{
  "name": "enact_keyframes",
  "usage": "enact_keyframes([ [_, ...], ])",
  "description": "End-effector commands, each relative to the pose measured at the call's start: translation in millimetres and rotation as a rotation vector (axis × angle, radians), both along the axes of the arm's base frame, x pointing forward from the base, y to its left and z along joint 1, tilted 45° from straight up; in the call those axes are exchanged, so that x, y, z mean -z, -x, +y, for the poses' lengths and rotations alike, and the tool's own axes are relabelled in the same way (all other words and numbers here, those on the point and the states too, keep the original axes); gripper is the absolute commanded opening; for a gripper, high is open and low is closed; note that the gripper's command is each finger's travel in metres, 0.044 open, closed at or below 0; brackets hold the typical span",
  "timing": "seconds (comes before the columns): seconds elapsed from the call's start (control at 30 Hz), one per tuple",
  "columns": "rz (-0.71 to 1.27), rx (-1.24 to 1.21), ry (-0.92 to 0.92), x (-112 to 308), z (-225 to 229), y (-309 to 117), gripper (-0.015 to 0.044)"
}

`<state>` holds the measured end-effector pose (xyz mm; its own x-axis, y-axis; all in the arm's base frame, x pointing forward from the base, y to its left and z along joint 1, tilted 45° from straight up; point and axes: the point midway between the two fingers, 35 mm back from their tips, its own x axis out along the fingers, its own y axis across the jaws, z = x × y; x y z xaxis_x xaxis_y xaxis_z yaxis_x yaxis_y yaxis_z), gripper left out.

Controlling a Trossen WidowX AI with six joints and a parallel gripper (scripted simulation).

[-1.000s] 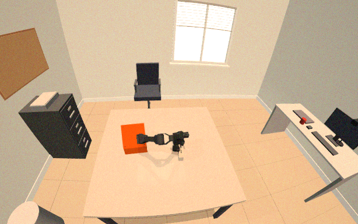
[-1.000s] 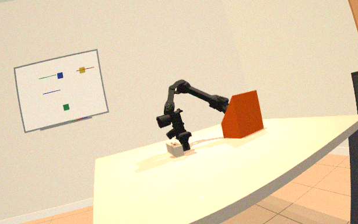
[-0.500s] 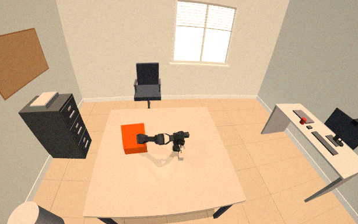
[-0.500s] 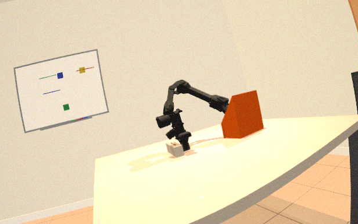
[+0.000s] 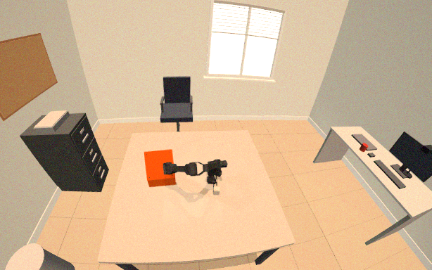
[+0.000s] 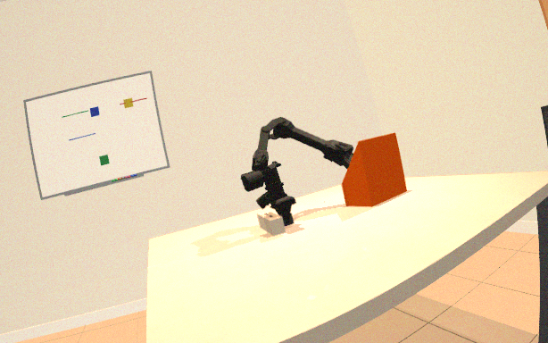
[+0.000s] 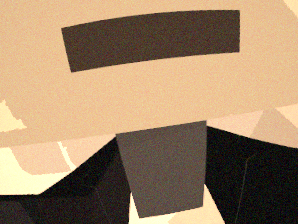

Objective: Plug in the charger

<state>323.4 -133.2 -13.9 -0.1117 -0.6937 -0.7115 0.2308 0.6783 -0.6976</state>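
The power strip (image 5: 216, 190) (image 6: 274, 225) is a small pale block on the table, beside the fingertips. In the wrist view, its broad beige surface (image 7: 150, 92) fills the upper part, with a dark brown rectangle on it. My gripper (image 5: 212, 181) (image 6: 286, 220) (image 7: 157, 135) is low by the strip and shut on the dark grey charger (image 7: 167, 187). The charger's visible side reaches up to the strip's near edge. Its prong end and both prongs are hidden, so I cannot tell whether the prongs are in an outlet. The left outlet's slots do not show.
An orange block (image 5: 159, 165) (image 6: 386, 170) stands on the table (image 5: 194, 232) (image 6: 220, 286) at the arm's base. The arm (image 5: 192, 169) (image 6: 309, 136) reaches from it to the strip. A chair (image 5: 176, 112), a filing cabinet (image 5: 64, 158) and a desk (image 5: 423, 202) stand away from the table.
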Motion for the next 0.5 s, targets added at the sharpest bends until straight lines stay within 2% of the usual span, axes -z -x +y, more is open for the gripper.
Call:
enact_keyframes([
  [0.0,-0.033,-0.003,-0.001,-2.5,-1.3,-12.7,0.0000],
  [0.47,-0.033,-0.003,-0.001,-2.9,-1.8,-14.5,0.0000],
])
